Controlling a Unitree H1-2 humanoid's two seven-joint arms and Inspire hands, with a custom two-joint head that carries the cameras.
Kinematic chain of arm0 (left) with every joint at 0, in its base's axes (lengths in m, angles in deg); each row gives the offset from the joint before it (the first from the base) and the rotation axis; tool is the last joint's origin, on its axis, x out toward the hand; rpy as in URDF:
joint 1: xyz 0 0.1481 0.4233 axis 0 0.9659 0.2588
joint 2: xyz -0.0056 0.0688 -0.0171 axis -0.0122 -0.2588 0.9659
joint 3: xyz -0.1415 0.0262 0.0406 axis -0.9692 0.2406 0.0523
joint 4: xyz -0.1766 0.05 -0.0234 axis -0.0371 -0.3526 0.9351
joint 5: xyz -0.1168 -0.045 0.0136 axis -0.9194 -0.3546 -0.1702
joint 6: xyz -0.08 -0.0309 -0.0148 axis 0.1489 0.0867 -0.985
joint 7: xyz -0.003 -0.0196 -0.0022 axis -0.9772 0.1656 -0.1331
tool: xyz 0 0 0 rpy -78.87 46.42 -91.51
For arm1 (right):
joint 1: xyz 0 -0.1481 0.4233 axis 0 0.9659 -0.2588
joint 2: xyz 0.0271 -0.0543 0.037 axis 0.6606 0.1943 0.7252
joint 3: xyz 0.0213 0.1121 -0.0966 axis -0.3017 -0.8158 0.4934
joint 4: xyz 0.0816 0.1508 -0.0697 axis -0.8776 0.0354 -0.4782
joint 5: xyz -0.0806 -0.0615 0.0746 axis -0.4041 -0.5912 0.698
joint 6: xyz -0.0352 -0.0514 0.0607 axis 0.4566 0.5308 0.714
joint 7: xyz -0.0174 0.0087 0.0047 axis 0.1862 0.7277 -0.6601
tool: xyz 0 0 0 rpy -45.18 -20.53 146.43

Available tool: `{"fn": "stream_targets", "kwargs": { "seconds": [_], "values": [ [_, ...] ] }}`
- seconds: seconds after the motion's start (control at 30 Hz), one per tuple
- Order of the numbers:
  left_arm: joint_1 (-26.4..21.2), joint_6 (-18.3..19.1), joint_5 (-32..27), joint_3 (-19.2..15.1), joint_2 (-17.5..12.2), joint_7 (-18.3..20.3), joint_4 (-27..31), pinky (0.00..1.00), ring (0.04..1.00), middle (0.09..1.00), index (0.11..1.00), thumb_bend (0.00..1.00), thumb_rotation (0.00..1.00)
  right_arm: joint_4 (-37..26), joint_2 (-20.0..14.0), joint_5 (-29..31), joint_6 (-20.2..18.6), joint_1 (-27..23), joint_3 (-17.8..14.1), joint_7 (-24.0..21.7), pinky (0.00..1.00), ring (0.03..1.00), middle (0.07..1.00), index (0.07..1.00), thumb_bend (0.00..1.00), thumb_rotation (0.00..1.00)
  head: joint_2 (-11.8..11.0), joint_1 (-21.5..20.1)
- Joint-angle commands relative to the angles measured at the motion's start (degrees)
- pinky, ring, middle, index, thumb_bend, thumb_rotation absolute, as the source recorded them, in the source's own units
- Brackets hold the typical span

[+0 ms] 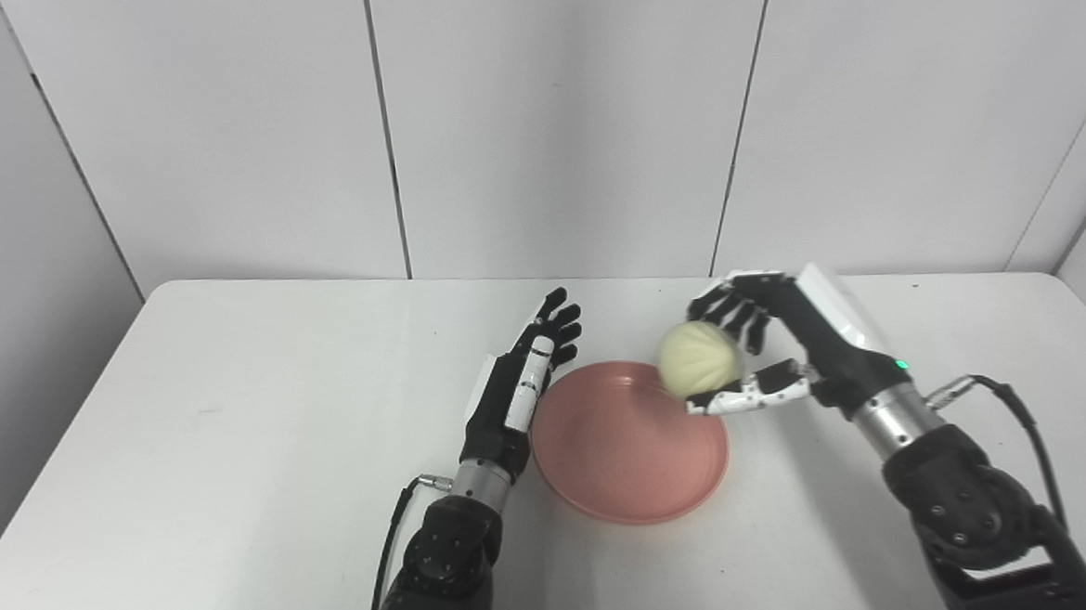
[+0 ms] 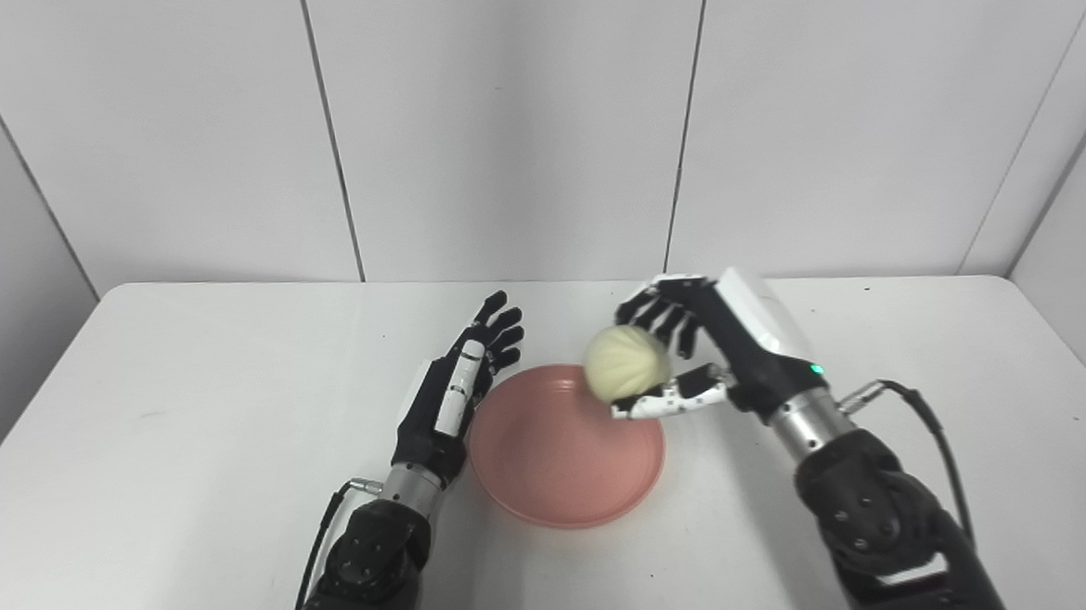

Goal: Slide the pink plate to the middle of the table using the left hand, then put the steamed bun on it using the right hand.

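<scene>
Held bun (image 1: pixel 699 357) in closed right hand (image 1: pixel 768 349) above plate (image 1: pixel 607 469); left hand (image 1: pixel 532 371) open, empty. Judged soft, light; gripped loosely around sides.

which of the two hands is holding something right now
The right hand: its fingers are closed around the steamed bun above the pink plate. The left hand is open, beside the plate.

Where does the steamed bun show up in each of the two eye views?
Left eye view: steamed bun right of centre, held in the right hand over the far right rim of the pink plate.
Right eye view: slightly right of centre, same grasp.
Shared landmark: the pink plate.
</scene>
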Motion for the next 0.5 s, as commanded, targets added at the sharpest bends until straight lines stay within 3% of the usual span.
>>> {"fn": "stream_targets", "kwargs": {
  "seconds": [0.0, 0.13, 0.3, 0.47],
  "values": [
    [2.24, -0.91, -0.3, 0.03, 0.58, -0.32, -1.63, 0.89, 0.909, 0.914, 0.912, 0.44, 1.0, 0.36, 0.75, -0.9, 0.7, -3.07, 0.18, 0.38, 0.33, 0.402, 0.49, 0.51, 0.51, 0.0, 0.04, 0.08],
    [2.29, -1.05, -0.38, -0.03, 0.64, -0.31, -1.49, 0.89, 0.911, 0.915, 0.911, 0.43, 1.0, 2.74, 2.24, -2.15, 0.53, -3.79, 1.47, 0.25, 0.39, 0.465, 0.497, 0.47, 0.51, 0.0, 0.15, -0.44],
    [2.77, -0.52, -0.19, 0.11, 0.47, -0.19, -0.52, 0.89, 0.911, 0.914, 0.911, 0.42, 1.0, 7.89, 3.64, -5.41, 1.99, -4.42, 4.08, 1.07, 0.33, 0.405, 0.484, 0.505, 0.51, 0.0, 0.35, -1.76],
    [3.49, 0.76, -0.93, -0.02, 0.24, 0.54, 1.29, 0.9, 0.913, 0.915, 0.911, 0.44, 1.0, 12.02, 4.08, -8.09, 4.44, -4.13, 6.06, 2.68, 0.33, 0.403, 0.507, 0.5, 0.51, 0.0, 0.73, -2.86]
  ]
}}
